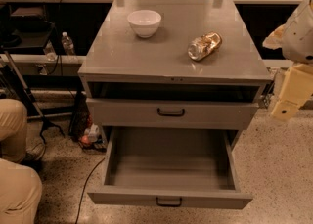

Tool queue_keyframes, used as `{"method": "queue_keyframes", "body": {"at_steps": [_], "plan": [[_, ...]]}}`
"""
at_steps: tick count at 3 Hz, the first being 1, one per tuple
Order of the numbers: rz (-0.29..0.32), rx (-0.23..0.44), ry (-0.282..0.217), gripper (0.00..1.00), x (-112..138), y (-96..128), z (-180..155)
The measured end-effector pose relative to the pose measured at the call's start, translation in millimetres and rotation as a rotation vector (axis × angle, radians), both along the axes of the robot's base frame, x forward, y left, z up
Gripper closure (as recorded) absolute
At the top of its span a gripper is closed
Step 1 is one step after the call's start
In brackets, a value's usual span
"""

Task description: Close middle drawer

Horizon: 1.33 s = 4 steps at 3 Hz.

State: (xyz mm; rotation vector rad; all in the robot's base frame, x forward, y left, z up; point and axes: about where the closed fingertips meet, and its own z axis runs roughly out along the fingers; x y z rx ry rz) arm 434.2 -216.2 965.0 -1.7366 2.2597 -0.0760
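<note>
gripper: gripper [288, 101] is a cream, blocky, matte part at the right edge, beside the cabinet's right side at upper-drawer height, touching nothing I can see. It's open.
middle drawer: middle drawer [168, 169] is pulled far out toward the camera, below the other drawer front. It's a deep rectangular tray in plain grey sheet metal with a flat smooth floor.
drawer front: low flat grey panel at the near edge, with one small black loop handle [168, 201] centred on it.
cabinet: cabinet [122, 56] is boxy grey metal with a flat, slightly glossy top and a dark slot just under the top.
upper drawer: upper drawer [127, 114] has a taller grey front and a wider black handle. It sits a little proud of the frame.
bowl: bowl [144, 22] is white, round and smooth, upright at the top's back left.
drink can: drink can [204, 46] is shiny gold, lying on its side right of centre, well apart from the bowl.
floor: floor [279, 169] is speckled terrazzo. A black cable [87, 181] runs across it left of the drawer.
left edge: khaki trouser legs [14, 130], soft fabric. A clear water bottle [67, 43] stands on the shelf behind them.
</note>
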Motion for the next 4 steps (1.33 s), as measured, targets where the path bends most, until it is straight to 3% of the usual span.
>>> {"method": "queue_keyframes", "body": {"at_steps": [1, 3, 4], "plan": [[-0.040, 0.002, 0.075, 0.00, -17, -3, -41], [-0.210, -0.051, 0.301, 0.00, -78, -17, -195], [-0.240, -0.078, 0.380, 0.00, -106, -22, -232]]}}
